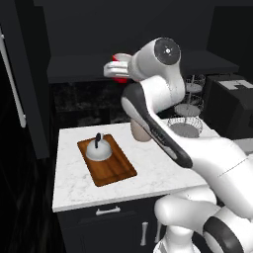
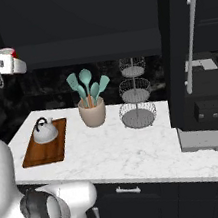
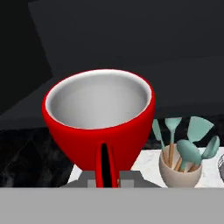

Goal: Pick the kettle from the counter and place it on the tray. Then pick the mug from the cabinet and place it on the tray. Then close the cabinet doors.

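The red mug [image 3: 99, 118], white inside, hangs in front of the hand camera; my gripper [image 3: 106, 181] is shut on its handle. From the left base the mug [image 1: 119, 78] is at the open cabinet's dark shelf [image 1: 79, 66], mostly behind my gripper [image 1: 114, 69]. A sliver of the mug [image 2: 10, 50] shows in the right base view. The silver kettle [image 1: 99, 149] stands on the far end of the wooden tray [image 1: 116, 173] on the marble counter [image 1: 153, 168]. Both cabinet doors stand open: the left door [image 1: 20, 99] and the right door [image 2: 175, 43].
A beige crock of teal utensils [image 2: 92, 113] stands behind the tray, with a three-tier wire basket [image 2: 135, 98] to its right. A dark coffee machine [image 2: 205, 109] sits at the counter's right end. The open right door's bar handle [image 2: 192, 35] hangs over it.
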